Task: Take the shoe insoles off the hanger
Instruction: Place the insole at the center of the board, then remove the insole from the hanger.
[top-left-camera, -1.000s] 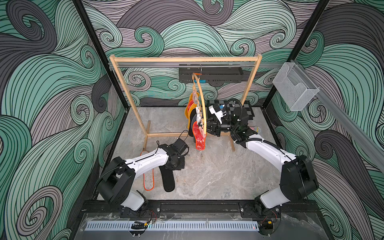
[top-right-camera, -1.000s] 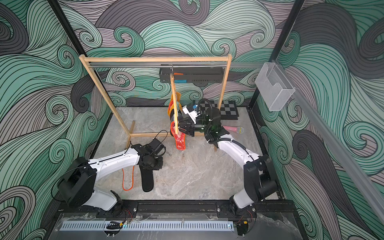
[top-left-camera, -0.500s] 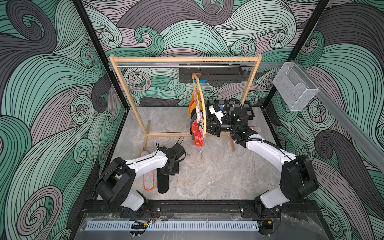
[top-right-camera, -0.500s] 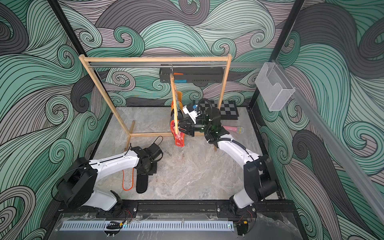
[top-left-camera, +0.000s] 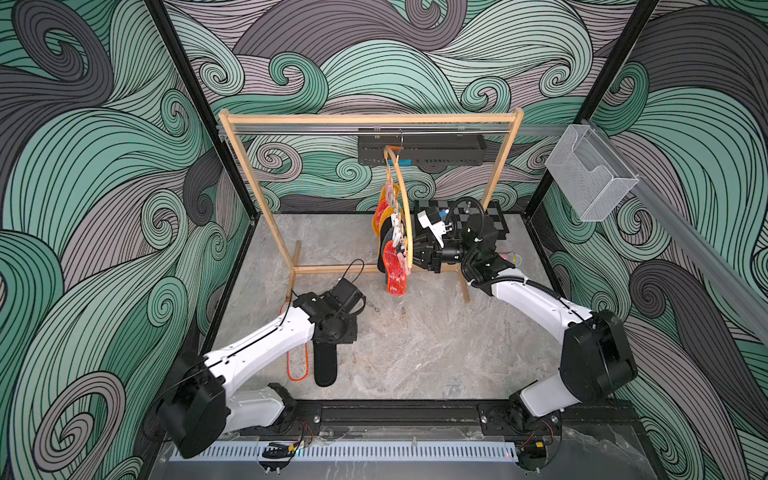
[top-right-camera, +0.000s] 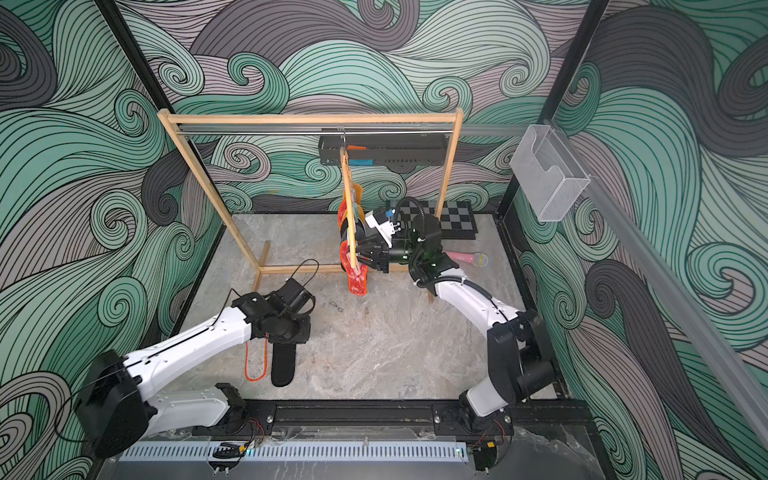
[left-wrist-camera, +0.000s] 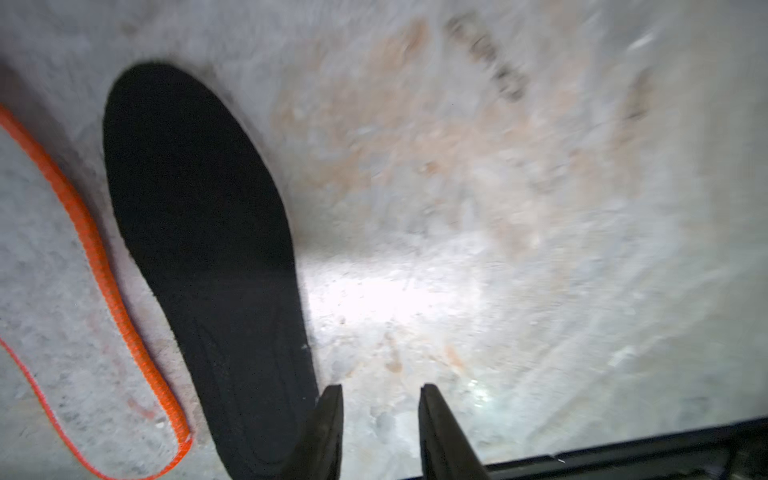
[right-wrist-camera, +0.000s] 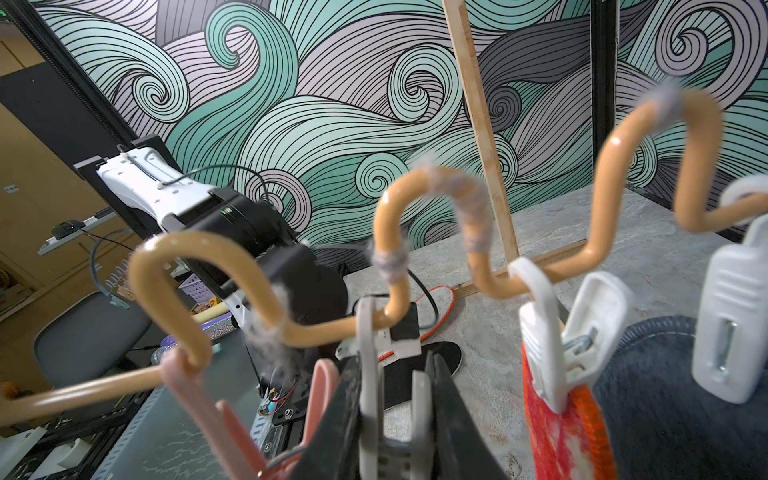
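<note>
Change since one second ago: the left gripper (left-wrist-camera: 380, 390) has risen a little. The black insole (top-left-camera: 325, 365) that hung from it then now lies flat on the marbled floor (top-left-camera: 415, 345). The jaws now stand narrowly apart with nothing between them. In the left wrist view one end of that insole sits just beside one finger. The right gripper (right-wrist-camera: 392, 365) has not shifted and stays clamped on a grey peg (right-wrist-camera: 368, 332) of the hanger (top-left-camera: 406, 216).

Off the hanger: the black insole lies side by side with the pale insole (top-left-camera: 298, 365), which has orange edging, both near the left arm.

The hanger hangs by its hook from the rail of the wooden rack (top-left-camera: 370, 118), turned edge-on in both top views. The insoles on it are bunched, and we cannot count them. A red-white insole (top-left-camera: 395, 274) hangs lowest, with a mustard insole (top-right-camera: 359, 203) higher and dark ones between.

In the right wrist view the tan wavy bar (right-wrist-camera: 388, 224) carries tufts of fuzz. A white peg (right-wrist-camera: 540, 332) pinches the red-white insole, and the dark grey insole (right-wrist-camera: 665, 407) hangs just beside it.
</note>
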